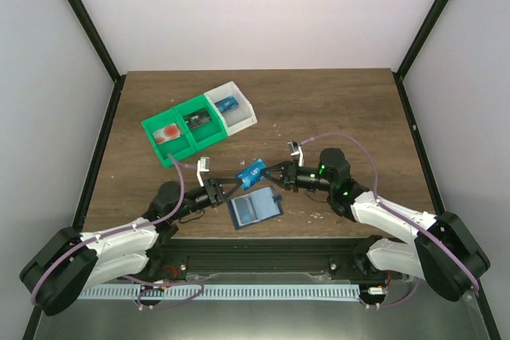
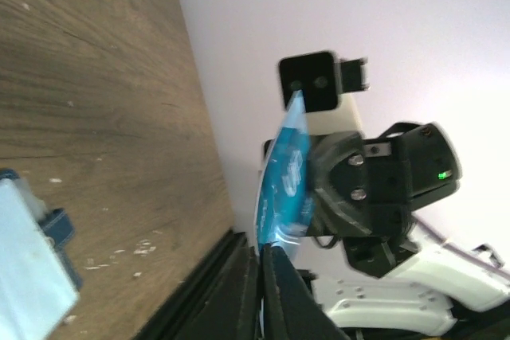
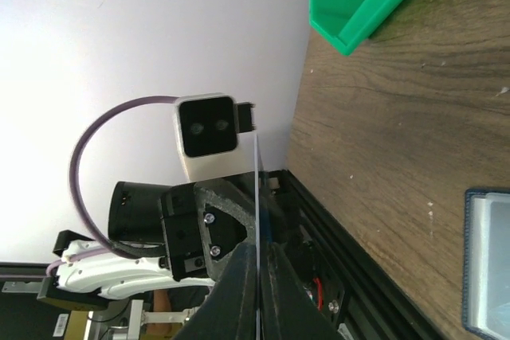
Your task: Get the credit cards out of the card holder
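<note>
A blue credit card (image 1: 253, 170) hangs above the table between my two grippers. My left gripper (image 1: 236, 181) pinches one edge, and in the left wrist view the card (image 2: 287, 181) rises from my shut fingertips (image 2: 265, 254). My right gripper (image 1: 275, 173) is shut on the opposite edge. The right wrist view shows that card (image 3: 257, 189) edge-on as a thin pale line running into my closed jaws (image 3: 258, 248). The card holder (image 1: 255, 209) lies open on the table just below, its paler inside up. It also shows in both wrist views (image 2: 32, 252) (image 3: 488, 260).
A green tray (image 1: 185, 130) with two compartments and a white tray (image 1: 233, 109) stand at the back left, each with small items inside. A corner of the green tray (image 3: 358, 5) shows in the right wrist view. The table's black front rail (image 1: 263, 246) runs close in front of the holder.
</note>
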Controlling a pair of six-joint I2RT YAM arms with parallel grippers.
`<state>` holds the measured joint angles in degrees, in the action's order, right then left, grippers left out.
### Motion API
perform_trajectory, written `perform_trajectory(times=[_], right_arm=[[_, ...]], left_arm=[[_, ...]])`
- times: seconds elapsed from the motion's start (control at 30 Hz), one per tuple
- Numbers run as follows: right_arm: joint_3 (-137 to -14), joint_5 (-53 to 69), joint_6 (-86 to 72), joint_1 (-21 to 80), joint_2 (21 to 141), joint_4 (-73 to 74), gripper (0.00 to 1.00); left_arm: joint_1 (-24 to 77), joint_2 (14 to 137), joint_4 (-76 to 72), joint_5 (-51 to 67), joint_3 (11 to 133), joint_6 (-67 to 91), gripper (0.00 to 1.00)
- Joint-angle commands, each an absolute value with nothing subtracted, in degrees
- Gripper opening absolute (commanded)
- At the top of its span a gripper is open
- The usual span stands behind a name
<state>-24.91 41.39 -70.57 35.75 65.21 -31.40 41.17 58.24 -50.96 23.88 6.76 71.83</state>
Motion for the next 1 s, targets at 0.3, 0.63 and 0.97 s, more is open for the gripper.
perform_trajectory(times=[0.3, 0.63, 0.97], right_arm=[[-23.74, 40.16, -67.28, 35.69, 63.87, -26.5, 0.39], [-23.2, 36.04, -52.93, 35.7, 55.03, -8.93, 0.93], [-25.07, 31.71, -44.66, 35.68, 47.76, 1.34, 1.0]], left_arm=[[38.91, 56.85, -51.33, 25.06, 7.28, 71.67, 0.0], [31.03, 50.4, -26.02, 28.13, 13.99, 64.08, 0.0], [18.17, 62.2, -6.42, 34.6, 32.15, 50.7, 0.0]])
